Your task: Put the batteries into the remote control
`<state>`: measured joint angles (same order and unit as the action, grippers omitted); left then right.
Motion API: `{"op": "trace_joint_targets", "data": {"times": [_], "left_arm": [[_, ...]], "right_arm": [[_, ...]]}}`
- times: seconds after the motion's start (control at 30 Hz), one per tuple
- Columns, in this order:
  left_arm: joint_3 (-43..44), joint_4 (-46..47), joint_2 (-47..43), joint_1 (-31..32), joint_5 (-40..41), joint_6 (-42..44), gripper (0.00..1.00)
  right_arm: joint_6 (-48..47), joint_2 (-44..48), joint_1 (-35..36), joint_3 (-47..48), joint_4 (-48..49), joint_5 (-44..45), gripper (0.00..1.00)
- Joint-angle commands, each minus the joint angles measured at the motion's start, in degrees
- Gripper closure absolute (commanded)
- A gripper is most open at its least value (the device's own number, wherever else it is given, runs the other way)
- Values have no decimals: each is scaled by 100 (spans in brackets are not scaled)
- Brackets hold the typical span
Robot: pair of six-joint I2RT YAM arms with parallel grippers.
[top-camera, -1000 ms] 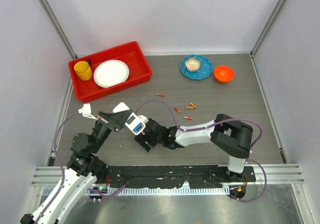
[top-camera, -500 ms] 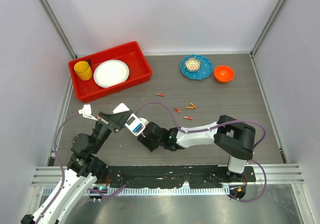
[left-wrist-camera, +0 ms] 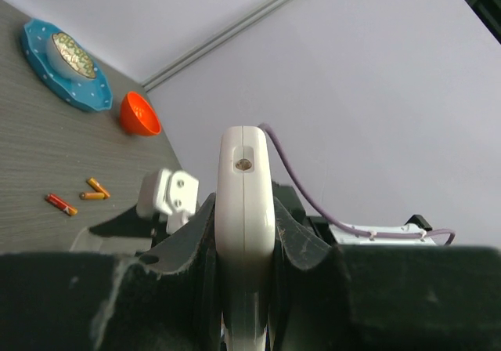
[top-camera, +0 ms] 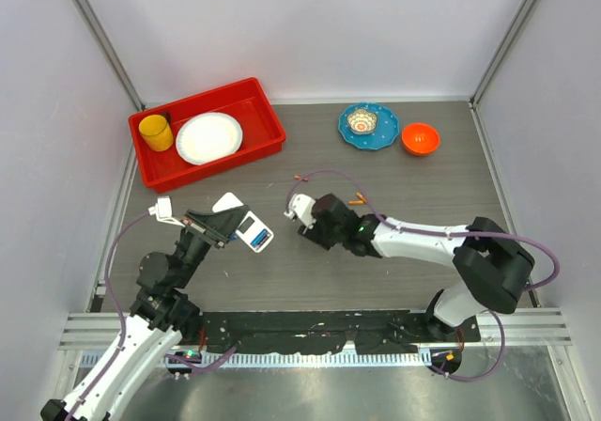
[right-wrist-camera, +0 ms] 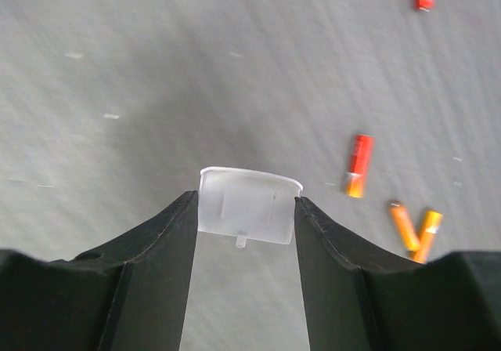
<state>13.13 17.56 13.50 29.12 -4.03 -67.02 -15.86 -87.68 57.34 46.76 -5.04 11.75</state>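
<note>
Between right jaws — white cover (right-wrist-camera: 249, 206); left jaws pinch remote control (left-wrist-camera: 245, 202).

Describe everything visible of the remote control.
The remote control is a small white plastic-looking handset clamped in the left gripper. From above, its upturned face shows a dark grey rectangle and a blue patch. The left wrist view shows its narrow white end with one small round hole, dark fingers pressing both sides. Nothing else touches it.
</note>
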Motion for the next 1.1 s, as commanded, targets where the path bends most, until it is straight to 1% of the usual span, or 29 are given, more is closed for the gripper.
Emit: {"op": "trace_joint_targets", "data": {"times": [0.0,0.03,0.1,0.13,0.2,0.23,0.33,0.57,0.77,0.9,1.0,1.03,1.07], "left_arm": [[-187,810,13,-38,61,-118,100],[-248,871,-5,-38,60,-153,100],[-319,881,-75,-38,25,-179,100],[-337,863,-110,-30,8,-179,100],[-389,845,-198,-38,25,-179,100],[-407,837,-233,-30,43,-179,100],[-469,828,-312,-30,104,-171,100],[-513,845,-295,-38,78,-162,100],[-583,898,-295,-30,104,-179,100],[-627,942,-277,-38,96,-223,100],[-636,933,-295,-38,78,-223,100],[-636,925,-304,-30,87,-223,100],[-636,916,-304,-38,96,-223,100]], "right_arm": [[-1479,146,-934,-107,477,-839,83],[-1577,50,-1101,-45,434,-1232,84],[-1832,-38,-1453,227,118,-1752,84],[-1903,-126,-1523,332,-161,-2129,85],[-2043,-205,-1594,614,-418,-2413,86],[-2166,-241,-1595,702,-715,-2614,86],[-2299,-364,-1595,870,-981,-2713,88],[-2536,-346,-1595,545,-1315,-2994,88],[-2852,-171,-1595,115,-1403,-2854,88],[-2941,-135,-1621,8,-1377,-2757,88],[-2792,-109,-1638,-1,-1298,-2722,82],[-2643,-100,-1638,8,-1237,-2704,73],[-2572,-65,-1638,43,-1193,-2669,69]]}}
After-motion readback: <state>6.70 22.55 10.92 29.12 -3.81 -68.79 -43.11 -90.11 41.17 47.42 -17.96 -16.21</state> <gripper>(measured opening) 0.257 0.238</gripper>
